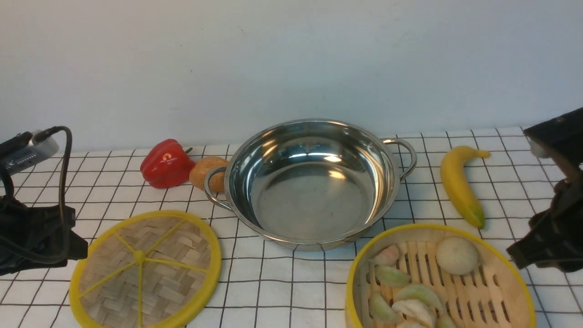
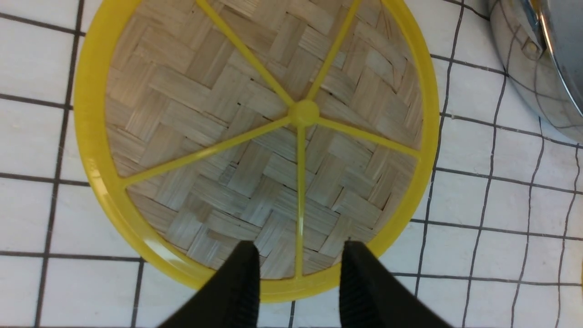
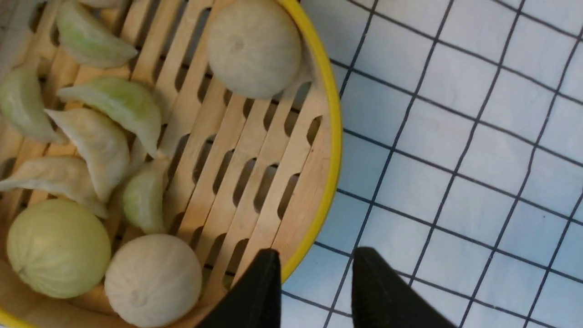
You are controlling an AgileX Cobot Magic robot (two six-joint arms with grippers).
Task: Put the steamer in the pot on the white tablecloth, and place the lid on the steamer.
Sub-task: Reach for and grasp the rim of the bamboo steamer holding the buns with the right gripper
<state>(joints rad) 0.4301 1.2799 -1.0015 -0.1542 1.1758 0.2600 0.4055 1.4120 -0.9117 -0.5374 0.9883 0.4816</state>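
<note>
The empty steel pot (image 1: pixel 314 182) stands mid-table on the white tablecloth (image 1: pixel 282 282). The woven lid (image 1: pixel 145 269) lies flat at the front left. The steamer (image 1: pixel 437 282), with dumplings and buns inside, sits at the front right. In the left wrist view my left gripper (image 2: pixel 300 249) hangs open over the near rim of the lid (image 2: pixel 255 136), holding nothing. In the right wrist view my right gripper (image 3: pixel 317 255) is open and empty. One of its fingers is over the steamer's (image 3: pixel 246 173) slats and the other over the cloth, with the yellow rim between them.
A red pepper (image 1: pixel 166 164) and a brown round item (image 1: pixel 207 173) lie by the pot's left handle. A banana (image 1: pixel 460 184) lies right of the pot. My left arm (image 1: pixel 32 228) and right arm (image 1: pixel 546 246) show at the table's side edges. A wall closes the back.
</note>
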